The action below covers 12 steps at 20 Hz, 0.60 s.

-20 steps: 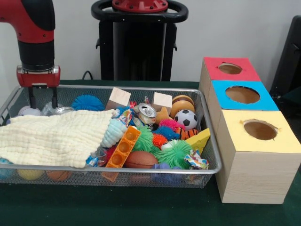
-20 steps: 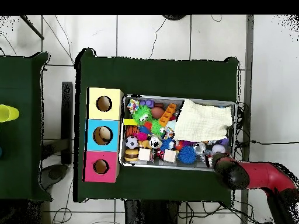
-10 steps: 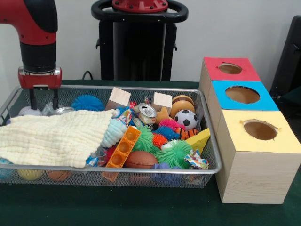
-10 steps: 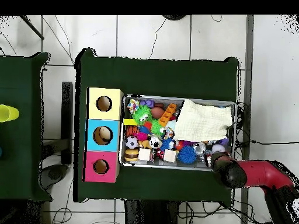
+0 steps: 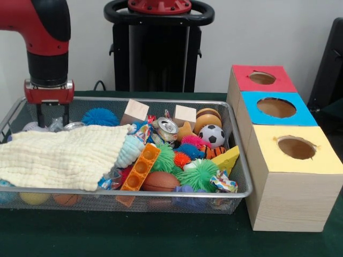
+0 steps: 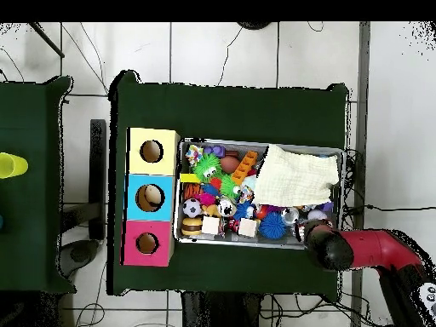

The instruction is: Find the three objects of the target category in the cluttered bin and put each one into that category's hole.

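The wire-mesh bin (image 5: 236, 176) was silver, on a dark green table (image 5: 161, 238). A pale yellow waffle-textured cloth (image 5: 59, 155) lay across it. A soccer ball (image 5: 213, 135) was white with black patches; the spiky ball (image 5: 100, 116) was blue, another spiky ball (image 5: 199, 174) green. The perforated block (image 5: 141, 167) was orange, the wedge (image 5: 227, 158) yellow, the drink can (image 5: 166, 128) silver. The three boxes were pale wood with a red top (image 5: 262, 78), a blue top (image 5: 276, 108) and a yellow top (image 5: 297, 149). The arm (image 5: 45, 32) was red and black, and the gripper (image 5: 51, 120) had a red housing with dark fingers.
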Each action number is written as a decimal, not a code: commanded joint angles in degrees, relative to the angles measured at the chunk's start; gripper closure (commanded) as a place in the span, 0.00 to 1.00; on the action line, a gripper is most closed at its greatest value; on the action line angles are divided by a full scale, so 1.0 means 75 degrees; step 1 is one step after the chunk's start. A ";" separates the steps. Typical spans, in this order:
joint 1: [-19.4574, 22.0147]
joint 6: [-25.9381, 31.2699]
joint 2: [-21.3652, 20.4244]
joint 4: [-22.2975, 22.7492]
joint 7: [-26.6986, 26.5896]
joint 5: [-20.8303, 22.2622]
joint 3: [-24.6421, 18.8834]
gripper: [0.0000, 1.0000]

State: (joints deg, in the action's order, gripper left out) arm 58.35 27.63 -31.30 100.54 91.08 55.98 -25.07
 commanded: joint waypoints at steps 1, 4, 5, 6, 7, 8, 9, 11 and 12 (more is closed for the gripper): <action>0.0057 0.0979 0.2444 -0.1088 -0.1292 0.0817 0.0767 0.00; -0.0031 0.1238 0.2509 -0.1194 -0.1317 0.0770 0.0879 0.00; -0.0044 0.1255 0.2526 -0.1215 -0.1314 0.0763 0.0900 0.00; -0.0066 0.1251 0.2587 -0.1259 -0.1275 0.0785 0.0947 0.00; -0.0092 0.1297 0.2616 -0.1298 -0.1278 0.0778 0.0975 0.00; -0.0165 0.1429 0.2704 -0.1376 -0.1221 0.0774 0.1063 0.00; -0.0200 0.1503 0.2743 -0.1425 -0.1177 0.0756 0.1112 0.00; -0.0204 0.1584 0.2814 -0.1434 -0.1055 0.0681 0.1205 0.00; -0.0121 0.1568 0.2808 -0.1365 -0.1023 0.0580 0.1205 0.00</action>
State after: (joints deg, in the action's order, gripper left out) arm 55.54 34.04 -30.30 97.17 91.08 53.21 -23.69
